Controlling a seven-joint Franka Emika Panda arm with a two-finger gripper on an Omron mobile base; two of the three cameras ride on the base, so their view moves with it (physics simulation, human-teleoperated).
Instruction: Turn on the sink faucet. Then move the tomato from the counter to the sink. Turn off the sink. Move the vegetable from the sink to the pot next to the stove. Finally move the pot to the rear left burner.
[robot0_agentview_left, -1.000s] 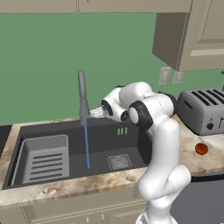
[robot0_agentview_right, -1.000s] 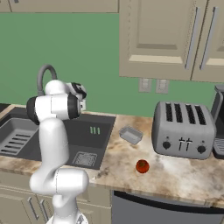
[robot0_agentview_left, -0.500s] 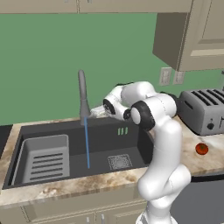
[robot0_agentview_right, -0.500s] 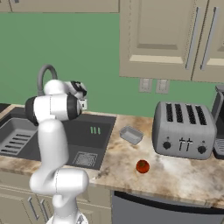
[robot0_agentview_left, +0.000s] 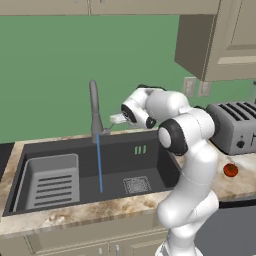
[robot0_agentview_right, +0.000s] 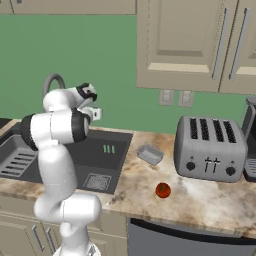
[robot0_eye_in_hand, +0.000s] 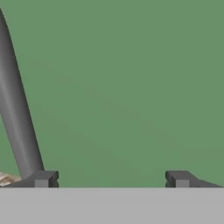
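- Gripper (robot0_agentview_left: 117, 119) released — in the hand view the two finger tips (robot0_eye_in_hand: 43, 178) stand wide apart with nothing between them.
- It sits just right of the faucet (robot0_agentview_left: 94, 111) base in the left base view, behind the sink's rear edge, pointing at the green wall.
- Hand view: faucet stem (robot0_eye_in_hand: 15, 109) runs up the left side, just beside the left finger tip; cannot tell whether they touch.
- Water on — a thin blue stream (robot0_agentview_left: 99, 162) drops straight from the spout into the sink (robot0_agentview_left: 150, 165).
- Stream lands on the basin floor between the slotted tray (robot0_agentview_left: 47, 180) on the left and the square drain grate (robot0_agentview_left: 136, 184).
- Tomato (robot0_agentview_right: 162, 190) lies on the counter (robot0_agentview_right: 210, 202), well right of the sink, in front of the toaster (robot0_agentview_right: 210, 147) and near the counter's front edge. Also seen in the left base view (robot0_agentview_left: 230, 170), past the arm's elbow.
- Nothing touches the tomato; gripper is well apart from it.
- Small grey tray-like dish (robot0_agentview_right: 150, 154) sits on the counter between sink and toaster, behind the tomato.
- Grey appliance front (robot0_agentview_right: 200, 240) shows below the counter front at lower right of the right base view.
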